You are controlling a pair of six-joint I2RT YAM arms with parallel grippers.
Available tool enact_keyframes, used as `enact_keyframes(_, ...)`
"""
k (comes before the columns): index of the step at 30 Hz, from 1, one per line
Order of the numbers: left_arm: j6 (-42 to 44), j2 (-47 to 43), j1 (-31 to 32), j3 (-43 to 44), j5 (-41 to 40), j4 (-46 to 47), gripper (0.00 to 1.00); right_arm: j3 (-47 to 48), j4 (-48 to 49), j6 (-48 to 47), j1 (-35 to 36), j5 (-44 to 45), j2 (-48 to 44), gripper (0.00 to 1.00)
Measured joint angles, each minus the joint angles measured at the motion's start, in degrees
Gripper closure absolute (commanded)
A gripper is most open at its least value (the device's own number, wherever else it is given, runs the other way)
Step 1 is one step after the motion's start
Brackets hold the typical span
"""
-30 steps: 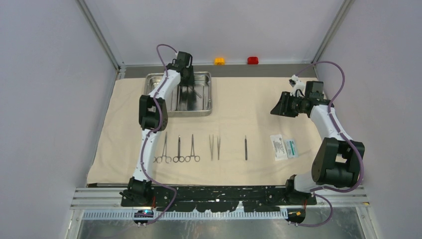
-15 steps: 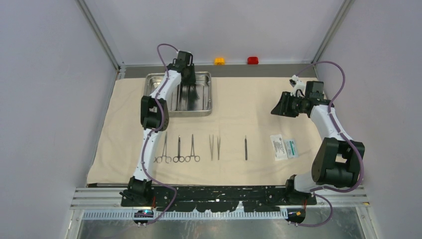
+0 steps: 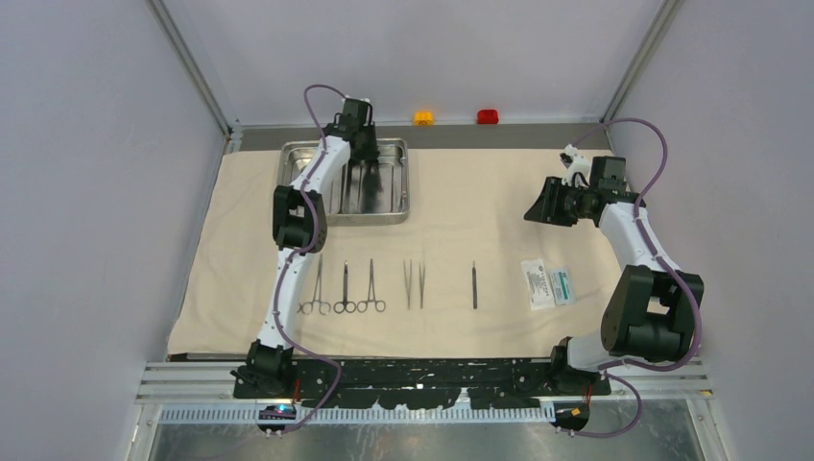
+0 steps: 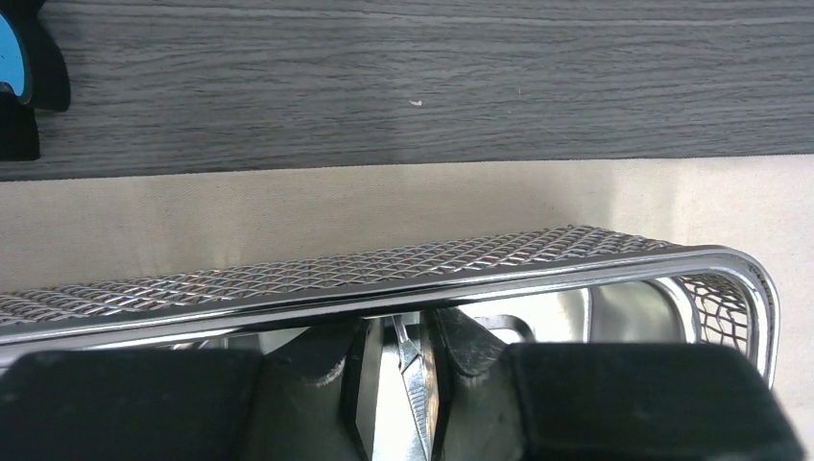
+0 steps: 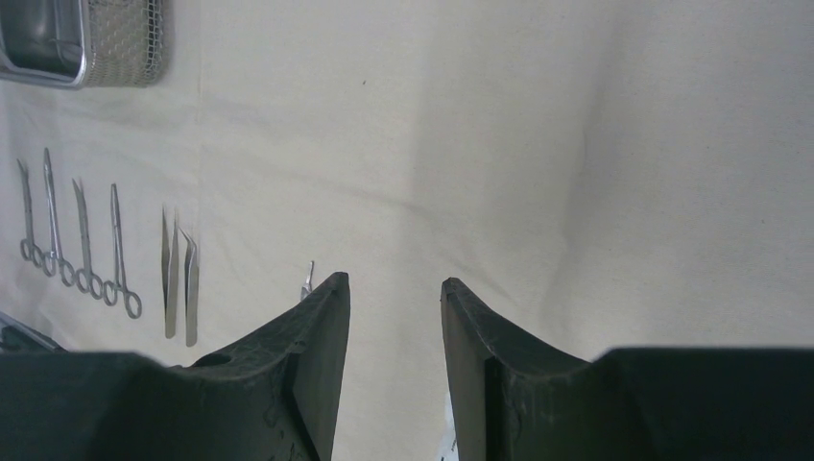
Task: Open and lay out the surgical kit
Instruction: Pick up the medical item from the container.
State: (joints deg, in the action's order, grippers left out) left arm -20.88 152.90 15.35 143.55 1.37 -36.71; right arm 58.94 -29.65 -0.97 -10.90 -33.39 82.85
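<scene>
Left hand [image 4: 403,331] is straddling a tool [image 4: 415,394] in the tray [image 4: 480,274], can't tell if gripping; right hand [image 5: 394,283] is hovering open over the cloth [image 5: 576,144].

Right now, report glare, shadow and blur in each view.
Top external view: soft even light, no harsh shadows. Left wrist view: a bright glare line runs along the rim of the shiny steel tray; the left hand is dark and soft-edged. Right wrist view: the beige cloth wrap is evenly lit with faint crease shadows; the right hand nearly black.

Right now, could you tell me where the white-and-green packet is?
Top view: the packet lies on the cloth at the right end of the row, beside the lone straight tool.
</scene>
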Motion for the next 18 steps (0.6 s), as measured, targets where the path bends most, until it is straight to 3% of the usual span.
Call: enact_keyframes(18,0.2,0.7,1.1,1.0,-1.4,-0.1,0.96,0.0,0.0,0.0,-0.1,0.1,0.0,0.54)
